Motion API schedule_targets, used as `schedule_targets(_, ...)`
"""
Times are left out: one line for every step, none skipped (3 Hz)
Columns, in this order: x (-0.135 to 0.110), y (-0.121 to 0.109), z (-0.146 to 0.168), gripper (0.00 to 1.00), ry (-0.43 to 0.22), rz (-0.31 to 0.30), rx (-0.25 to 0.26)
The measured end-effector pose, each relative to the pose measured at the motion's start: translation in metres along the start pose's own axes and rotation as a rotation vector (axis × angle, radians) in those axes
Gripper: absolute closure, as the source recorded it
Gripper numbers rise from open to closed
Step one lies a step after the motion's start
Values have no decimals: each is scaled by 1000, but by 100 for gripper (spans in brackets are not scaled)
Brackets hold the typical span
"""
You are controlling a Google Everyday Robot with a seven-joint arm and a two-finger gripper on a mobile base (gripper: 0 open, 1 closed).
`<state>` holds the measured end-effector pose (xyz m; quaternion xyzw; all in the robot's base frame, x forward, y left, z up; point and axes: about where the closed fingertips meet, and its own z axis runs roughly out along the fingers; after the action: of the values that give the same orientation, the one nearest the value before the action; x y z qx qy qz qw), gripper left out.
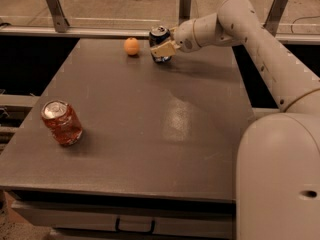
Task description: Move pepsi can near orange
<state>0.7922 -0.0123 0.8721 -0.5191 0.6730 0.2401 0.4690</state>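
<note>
Blue pepsi can (158,36), one, in pincer's (161,46) opening jaws beside one orange (131,46); one red can (62,123) apart.
</note>
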Motion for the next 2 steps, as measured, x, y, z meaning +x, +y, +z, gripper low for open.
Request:
schedule_targets(3,-9,8,59,10,27,19)
schedule_targets(1,-10,7,36,10,27,19)
